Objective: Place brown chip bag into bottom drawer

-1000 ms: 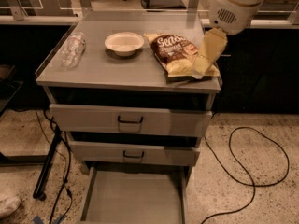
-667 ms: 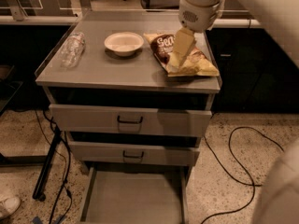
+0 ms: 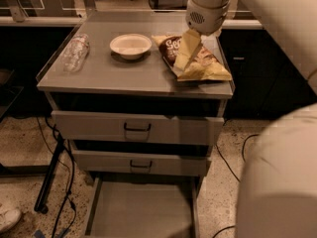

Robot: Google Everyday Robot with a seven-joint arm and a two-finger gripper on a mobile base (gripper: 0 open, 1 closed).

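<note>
The brown chip bag (image 3: pixel 210 68) lies flat on the right side of the grey cabinet top (image 3: pixel 109 73), dark brown end toward the back, pale yellow end toward the front. My gripper (image 3: pixel 184 56) hangs from the white wrist (image 3: pixel 205 9) and points down over the middle of the bag, covering part of its lettering. The bottom drawer (image 3: pixel 141 212) is pulled out at floor level below, and its flat grey floor is bare.
A white bowl (image 3: pixel 130 44) sits at the centre back of the top. A clear plastic bottle (image 3: pixel 75 51) lies at the left. Two higher drawers (image 3: pixel 136 128) with black handles are closed. Cables (image 3: pixel 59 182) run on the floor at left. My white body (image 3: pixel 277 182) fills the lower right.
My gripper has moved left, from the bag's right edge to over its middle. The bag, bowl and bottle have not moved.
</note>
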